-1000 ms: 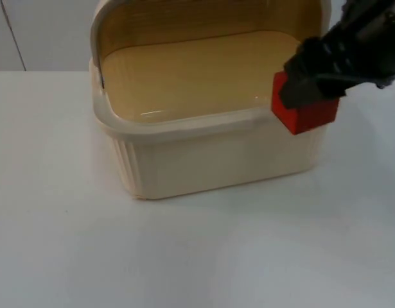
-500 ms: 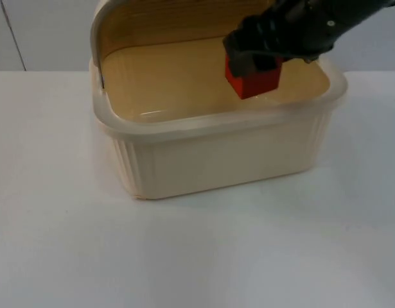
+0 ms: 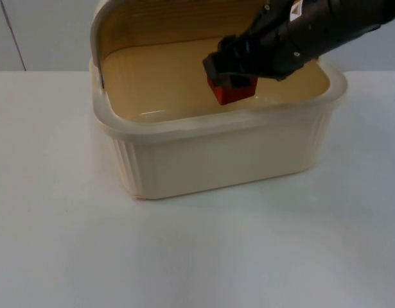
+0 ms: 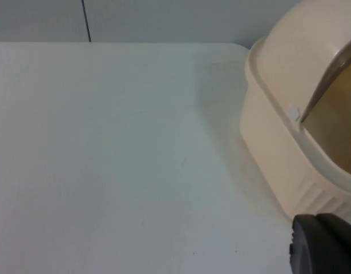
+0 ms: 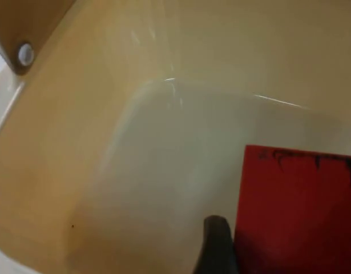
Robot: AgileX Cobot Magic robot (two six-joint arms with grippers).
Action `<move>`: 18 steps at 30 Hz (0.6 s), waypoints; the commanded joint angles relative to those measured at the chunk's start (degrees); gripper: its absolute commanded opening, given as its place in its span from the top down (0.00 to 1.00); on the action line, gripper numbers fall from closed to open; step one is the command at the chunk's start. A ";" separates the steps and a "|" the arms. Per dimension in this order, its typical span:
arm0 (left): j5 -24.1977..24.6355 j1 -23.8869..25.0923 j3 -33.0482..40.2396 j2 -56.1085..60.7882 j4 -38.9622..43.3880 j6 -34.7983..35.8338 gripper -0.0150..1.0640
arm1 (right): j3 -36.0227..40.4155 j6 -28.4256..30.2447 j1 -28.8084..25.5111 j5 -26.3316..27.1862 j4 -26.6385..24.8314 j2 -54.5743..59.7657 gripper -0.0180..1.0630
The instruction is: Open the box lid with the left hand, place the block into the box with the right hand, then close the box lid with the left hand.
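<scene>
Your right gripper hangs over the open box, inside its rim and a little toward the right of the middle, with the block pinched between its fingers. The arm reaches in from the upper right and slopes down over the far rim. That low, inward position makes sense for this step: the block is already past the rim, so on release it should land on the floor of the box rather than on the table.

The lid is swung up and back, standing behind the opening. It leaves the whole mouth of the box free, which is why the arm can come in from above without touching anything.

Look at the right wrist view for the grip. A black fingertip lies flat against one side of the block, and the pale floor of the box lies beyond it. The fingers are closed on the block, only as wide as the block itself. You cannot tell from these views whether the block already rests on the floor or hangs just above it.

Your left arm waits off to the left of the box; the left wrist view takes in the box's side wall and the raised lid. I cannot tell how its fingers stand.
</scene>
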State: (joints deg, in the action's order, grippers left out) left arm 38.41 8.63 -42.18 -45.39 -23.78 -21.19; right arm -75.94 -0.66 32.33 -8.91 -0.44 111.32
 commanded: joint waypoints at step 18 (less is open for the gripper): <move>-0.25 0.17 0.24 0.24 0.51 -0.05 0.99 | -0.52 0.04 0.26 -10.42 0.44 -10.10 0.31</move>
State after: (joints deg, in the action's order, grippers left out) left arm 38.41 8.63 -42.18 -45.39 -23.51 -21.19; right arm -75.94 -0.66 32.33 -13.60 -0.44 104.99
